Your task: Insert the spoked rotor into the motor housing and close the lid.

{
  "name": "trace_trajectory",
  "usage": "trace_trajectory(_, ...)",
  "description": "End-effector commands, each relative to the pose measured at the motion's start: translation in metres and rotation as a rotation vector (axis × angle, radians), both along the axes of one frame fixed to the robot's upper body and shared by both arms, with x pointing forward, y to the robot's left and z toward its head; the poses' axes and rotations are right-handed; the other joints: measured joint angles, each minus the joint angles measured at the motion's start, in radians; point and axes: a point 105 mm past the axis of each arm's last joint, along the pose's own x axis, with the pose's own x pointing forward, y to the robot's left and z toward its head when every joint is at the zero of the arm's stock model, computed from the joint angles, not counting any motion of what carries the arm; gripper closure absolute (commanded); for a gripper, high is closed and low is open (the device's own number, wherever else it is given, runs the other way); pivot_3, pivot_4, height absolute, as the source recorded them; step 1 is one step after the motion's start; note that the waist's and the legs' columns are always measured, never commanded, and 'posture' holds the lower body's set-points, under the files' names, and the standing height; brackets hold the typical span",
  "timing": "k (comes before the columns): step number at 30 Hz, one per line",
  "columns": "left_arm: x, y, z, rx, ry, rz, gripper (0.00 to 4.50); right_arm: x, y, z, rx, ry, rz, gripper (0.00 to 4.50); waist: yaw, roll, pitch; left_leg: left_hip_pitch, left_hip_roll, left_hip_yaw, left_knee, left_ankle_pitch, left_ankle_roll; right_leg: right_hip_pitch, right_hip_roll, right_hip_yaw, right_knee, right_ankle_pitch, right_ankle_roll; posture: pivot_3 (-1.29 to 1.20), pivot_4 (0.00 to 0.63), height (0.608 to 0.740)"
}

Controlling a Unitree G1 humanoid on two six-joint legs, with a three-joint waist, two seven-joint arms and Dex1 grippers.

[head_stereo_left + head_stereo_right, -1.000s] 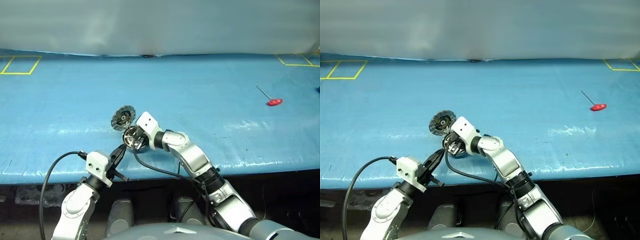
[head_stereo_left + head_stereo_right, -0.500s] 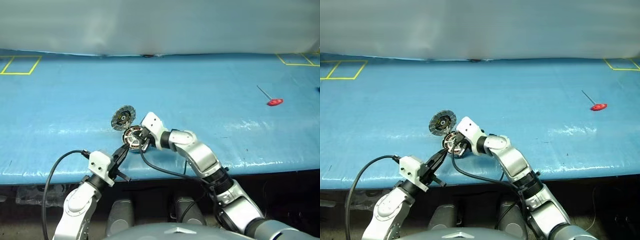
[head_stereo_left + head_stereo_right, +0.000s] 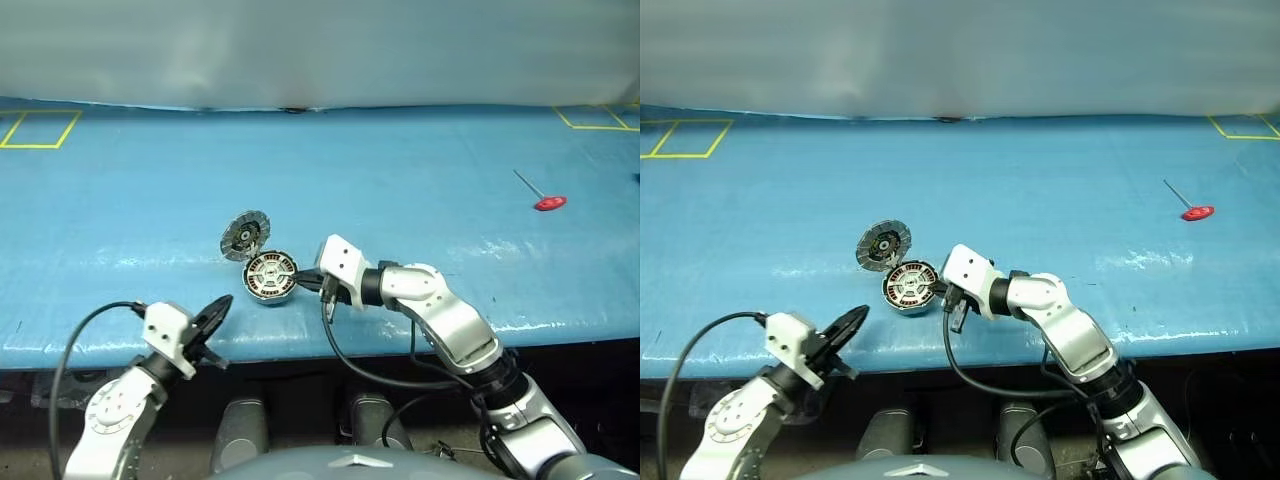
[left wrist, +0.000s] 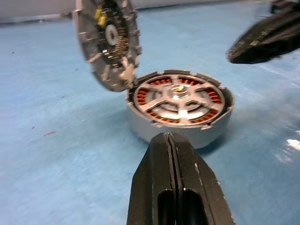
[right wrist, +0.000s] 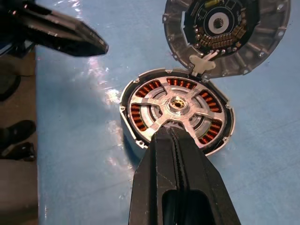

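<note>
The motor housing (image 3: 270, 277) lies flat on the blue table near its front edge. The spoked rotor (image 5: 177, 102) sits inside it, silver spokes over the copper windings. The lid (image 3: 245, 236) stands open, hinged at the housing's far rim, ribbed face showing (image 4: 108, 42). My right gripper (image 3: 301, 283) is shut and empty, its tip just right of the housing and pointing at it. My left gripper (image 3: 226, 301) is shut and empty, in front of the housing to the left, over the table's front edge and clear of the housing.
A red-handled tool (image 3: 547, 203) lies far right on the table. Yellow tape squares (image 3: 40, 130) mark the back corners. A black cable (image 3: 345, 350) hangs from my right wrist over the table's front edge.
My right gripper has drawn back to the right off the housing, leaving it uncovered. The left gripper has moved left, away from the housing. The lid stays open.
</note>
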Motion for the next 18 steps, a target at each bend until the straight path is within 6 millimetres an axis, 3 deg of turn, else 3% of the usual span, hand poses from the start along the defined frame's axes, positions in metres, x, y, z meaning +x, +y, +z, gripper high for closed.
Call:
trace_trajectory(1,0.009,0.028,0.024,-0.021,-0.063,0.061,4.47,-0.003,-0.004,0.014,0.161,-0.045,-0.054,4.5,0.003,-0.001,0.0,0.001,0.0,0.0,0.0,0.0,0.0,0.0,0.0,0.0,0.0,0.0,0.0,0.0,0.15,0.74)
trace_trajectory(7,0.036,0.058,0.04,-0.133,-0.095,0.096,4.47,-0.009,-0.015,-0.021,0.185,0.001,-0.167,4.5,0.003,-0.002,0.0,0.005,-0.001,0.0,0.001,0.0,0.0,0.004,-0.001,-0.001,0.0,0.0,0.001,0.0,0.15,0.74)
trace_trajectory(11,0.062,0.073,0.045,-0.237,-0.089,0.11,4.47,-0.014,-0.014,-0.031,0.169,0.001,-0.183,4.5,0.003,-0.003,0.0,0.006,0.0,-0.001,0.002,0.0,0.0,0.004,0.0,-0.001,0.0,0.001,0.001,0.0,0.15,0.74)
trace_trajectory(18,0.112,0.061,0.041,-0.258,0.066,-0.049,4.47,-0.013,-0.011,-0.029,0.204,-0.001,-0.205,4.5,0.007,-0.004,0.0,0.01,-0.001,-0.002,0.001,0.0,0.0,0.013,0.001,-0.001,0.0,0.0,0.001,0.0,0.15,0.74)
